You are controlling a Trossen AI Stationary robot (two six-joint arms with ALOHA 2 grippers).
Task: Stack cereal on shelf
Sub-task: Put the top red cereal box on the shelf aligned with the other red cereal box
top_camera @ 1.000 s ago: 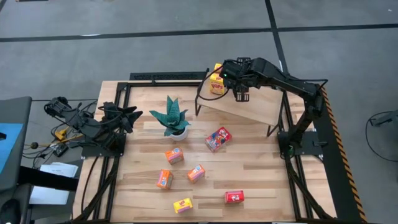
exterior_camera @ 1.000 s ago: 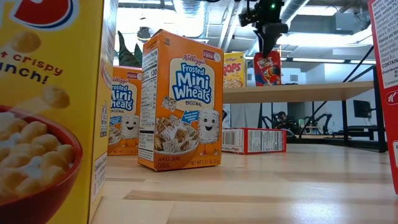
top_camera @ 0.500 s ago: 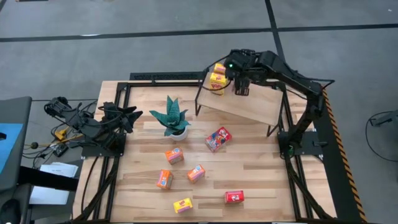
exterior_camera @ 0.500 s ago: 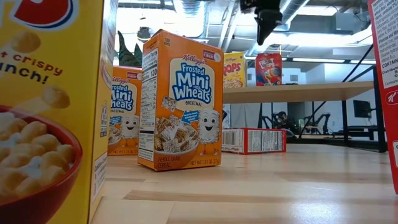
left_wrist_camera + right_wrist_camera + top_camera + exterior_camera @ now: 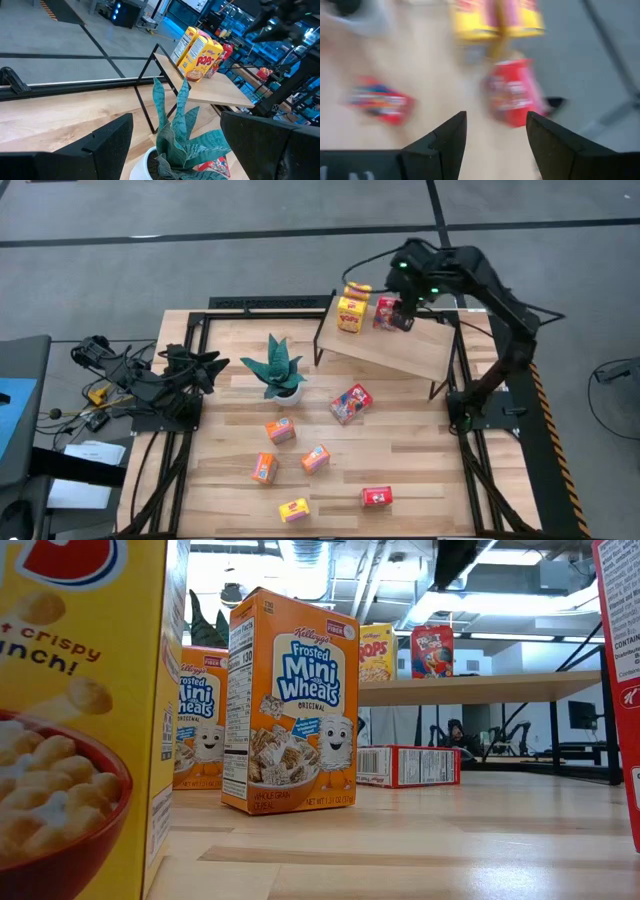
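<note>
- Cereal: red box (image 5: 385,313) stood upright on shelf (image 5: 400,350), touching nothing of right gripper (image 5: 417,292), which hung just above and beside it, fingers parted and empty.
- Two yellow boxes (image 5: 351,307) stood on shelf beyond red box.
- Step judged: release done. Next calls for reaching well below gripper to table boxes, nearest a lying red one (image 5: 350,403).
- Left gripper (image 5: 210,366) waited far off by plant (image 5: 277,372), wide open.

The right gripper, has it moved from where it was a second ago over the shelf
Yes. In the high view the right gripper has risen and moved slightly to the right, open, leaving the red box standing there.
</note>
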